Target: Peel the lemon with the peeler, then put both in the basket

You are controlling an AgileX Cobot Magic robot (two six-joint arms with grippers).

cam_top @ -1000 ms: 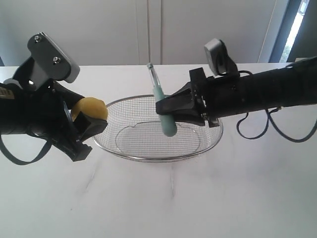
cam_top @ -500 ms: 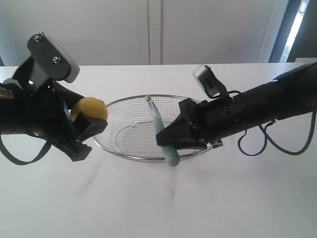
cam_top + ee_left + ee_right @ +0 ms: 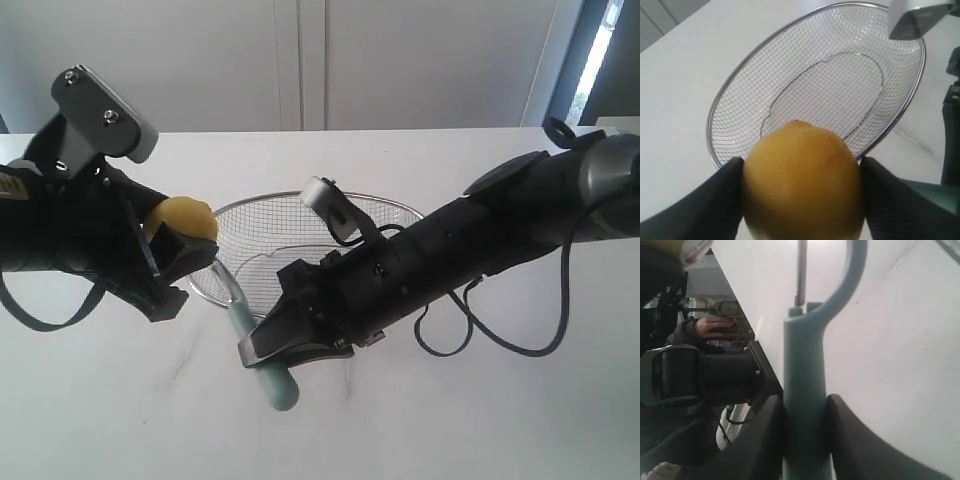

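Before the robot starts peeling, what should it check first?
1. The lemon is held in the left gripper: ok.
2. The peeler is clamped in the right gripper: ok.
3. The peeler touches the lemon: cannot tell; its head is close beneath.
4. The lemon is peeled: not ok; the skin that shows looks whole.
5. The basket is empty for later: ok.

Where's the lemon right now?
The lemon is on the exterior view's left, held in the left gripper, beside the basket rim.
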